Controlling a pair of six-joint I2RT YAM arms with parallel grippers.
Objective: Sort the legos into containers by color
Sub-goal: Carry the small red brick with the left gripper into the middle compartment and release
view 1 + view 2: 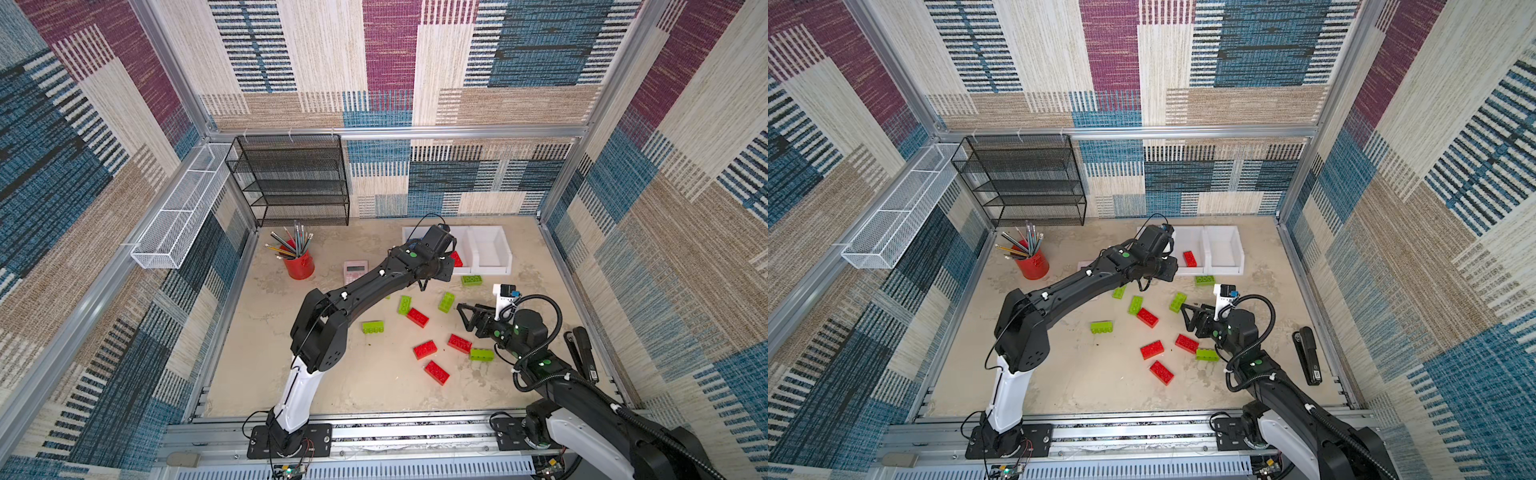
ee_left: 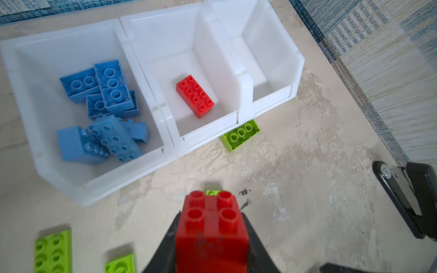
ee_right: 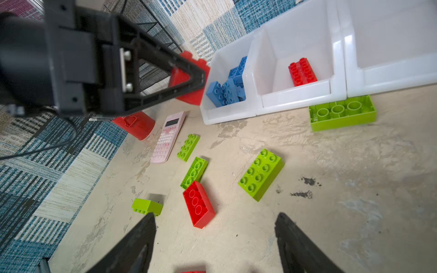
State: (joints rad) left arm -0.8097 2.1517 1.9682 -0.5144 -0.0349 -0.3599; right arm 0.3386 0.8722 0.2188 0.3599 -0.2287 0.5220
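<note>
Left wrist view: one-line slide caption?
Left fingers hold a red brick before three joined bins: blue bricks in one end bin, a second red brick in the middle bin, last bin empty.

Three containers (image 2: pixel 205 133), about eighteen legos (image 1: pixel 424 349)

In a top view the left arm (image 1: pixel 365 282) is covering most of the leftmost container (image 1: pixel 411 232) and part of the pink calculator (image 1: pixel 355 268). In the left wrist view the red lego (image 2: pixel 211 234) between the fingers (image 2: pixel 257 250) is running off the frame edge, blurred, as are two green legos (image 2: pixel 53 251).
</note>
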